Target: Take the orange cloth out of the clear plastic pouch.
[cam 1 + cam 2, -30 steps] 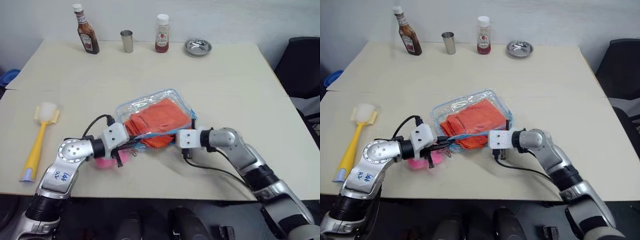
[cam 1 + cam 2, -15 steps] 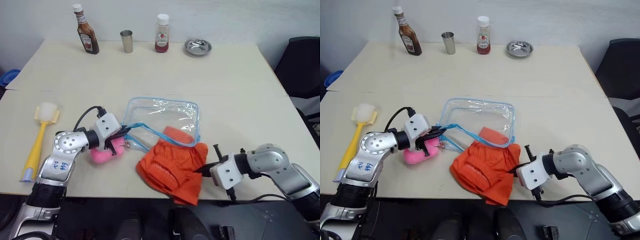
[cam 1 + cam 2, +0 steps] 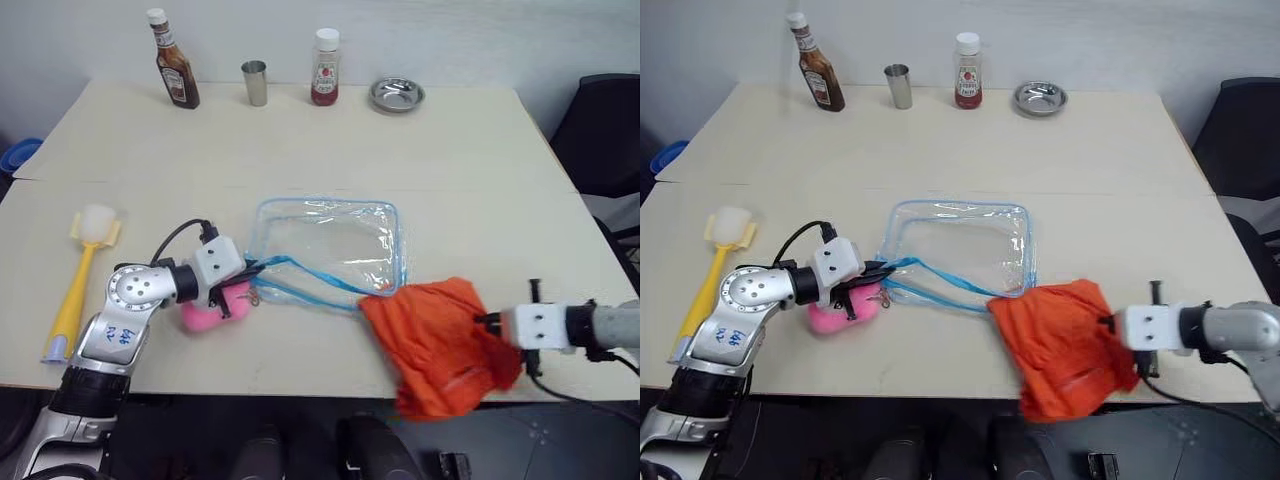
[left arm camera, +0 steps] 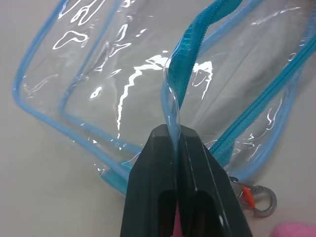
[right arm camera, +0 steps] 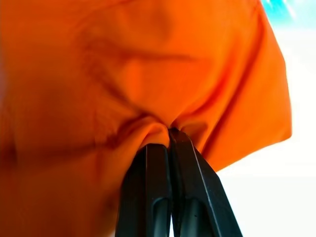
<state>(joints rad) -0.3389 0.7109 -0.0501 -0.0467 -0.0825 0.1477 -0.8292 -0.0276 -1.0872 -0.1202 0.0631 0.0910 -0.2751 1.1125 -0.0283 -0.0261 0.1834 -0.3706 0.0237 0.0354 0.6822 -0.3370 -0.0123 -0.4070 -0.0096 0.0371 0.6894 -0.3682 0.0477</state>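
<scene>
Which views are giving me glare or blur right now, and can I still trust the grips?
Left wrist view: white glare streaks on the clear plastic pouch, but the left hand is sharply seen, shut on its blue edge. Right wrist view: the orange cloth is smeared and the background washed out white; the right hand pinching a fold reads clearly. Left eye view: even light, a little pouch sheen.

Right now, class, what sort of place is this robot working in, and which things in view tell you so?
Probably an indoor lab or office test space: two plain beige tables pushed together against a bare wall, staged sauce bottles and a metal cup along the back, and a black office chair at the side.
</scene>
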